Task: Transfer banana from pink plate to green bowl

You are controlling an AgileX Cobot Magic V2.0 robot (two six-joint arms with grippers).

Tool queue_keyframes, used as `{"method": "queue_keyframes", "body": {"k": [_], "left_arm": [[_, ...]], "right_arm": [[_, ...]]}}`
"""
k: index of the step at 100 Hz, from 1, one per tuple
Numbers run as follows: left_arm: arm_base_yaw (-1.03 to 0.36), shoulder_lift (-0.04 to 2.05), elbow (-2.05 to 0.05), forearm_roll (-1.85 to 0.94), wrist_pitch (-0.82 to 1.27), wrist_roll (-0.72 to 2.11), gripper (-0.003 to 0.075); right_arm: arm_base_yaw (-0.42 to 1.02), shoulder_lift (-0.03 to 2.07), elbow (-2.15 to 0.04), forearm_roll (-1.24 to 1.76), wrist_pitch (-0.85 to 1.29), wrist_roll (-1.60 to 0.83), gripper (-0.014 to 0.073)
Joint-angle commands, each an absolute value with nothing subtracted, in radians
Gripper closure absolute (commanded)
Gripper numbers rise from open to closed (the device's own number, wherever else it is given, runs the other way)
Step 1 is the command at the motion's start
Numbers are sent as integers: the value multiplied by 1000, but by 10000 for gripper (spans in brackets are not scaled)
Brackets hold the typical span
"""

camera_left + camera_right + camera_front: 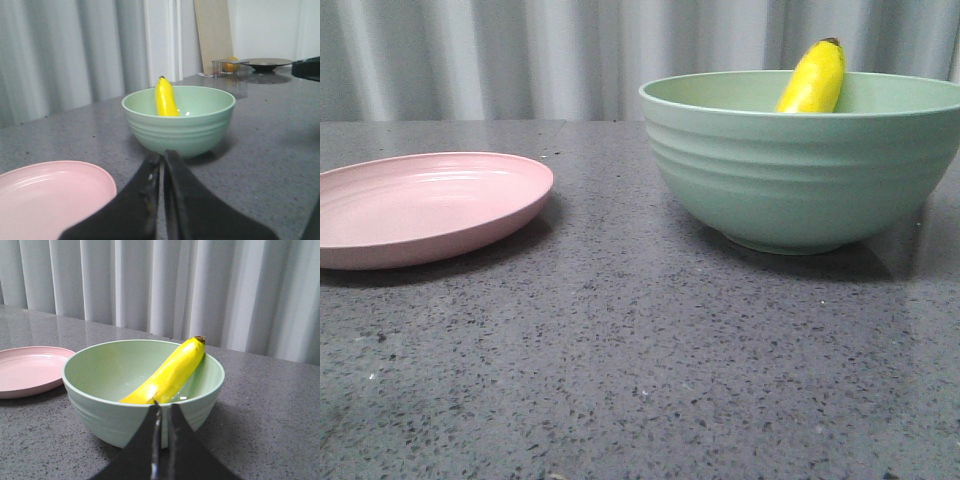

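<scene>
The banana (814, 78) leans inside the green bowl (800, 170) on the right side of the grey worktop (620, 360), its dark tip above the rim. The pink plate (420, 208) lies apart at the left edge. The left gripper (163, 159) and the right gripper (162, 410) both have their fingers pressed together, holding nothing

**Black, tapered fingers on both wrists**

From my station, all I see of the robot is its two grippers. The left gripper (162, 156) shows two matte black fingers (186, 200), broad at the base and narrowing to blunt tips, with a thin pale seam between them. The right gripper (162, 407) looks the same: dark, smooth, wedge-shaped fingers (182, 450) with a slim line between them. I can make out no cables, screws or markings.
</scene>
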State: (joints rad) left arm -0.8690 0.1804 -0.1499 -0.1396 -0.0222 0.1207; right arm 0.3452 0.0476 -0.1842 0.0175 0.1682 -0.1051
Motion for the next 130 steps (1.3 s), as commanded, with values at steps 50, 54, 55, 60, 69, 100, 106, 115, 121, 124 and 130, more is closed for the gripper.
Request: {"method": "queue_keyframes", "body": {"k": [50,54,55,60,69,100,106,115,121,124,130], "left_arm": [[-267,35,9,-121,-271,113,741],[-222,13,9,-119,-222,113,741],[-215,3,9,-119,-200,113,741],[-171,-32,10,-119,-117,113,741],[-114,-31,12,-119,-11,113,741],[-85,-33,12,-119,256,113,741],[-85,-33,12,-119,252,113,741],[-85,-33,12,-119,252,113,741],[-85,-33,12,-119,252,113,741],[-85,-33,12,-119,252,113,741],[-85,-33,12,-119,252,113,741]], "right_arm": [[340,56,-209,16,95,-109,657],[340,56,-209,16,95,-109,657],[340,56,-209,16,95,-109,657],[340,56,-209,16,95,-109,657],[340,56,-209,16,95,-109,657],[340,56,-209,16,95,-109,657],[340,56,-209,16,95,-109,657],[340,56,-209,16,95,-109,657],[340,56,-209,16,95,-109,657],[340,56,-209,16,95,-109,657],[340,56,-209,16,95,-109,657]]}}
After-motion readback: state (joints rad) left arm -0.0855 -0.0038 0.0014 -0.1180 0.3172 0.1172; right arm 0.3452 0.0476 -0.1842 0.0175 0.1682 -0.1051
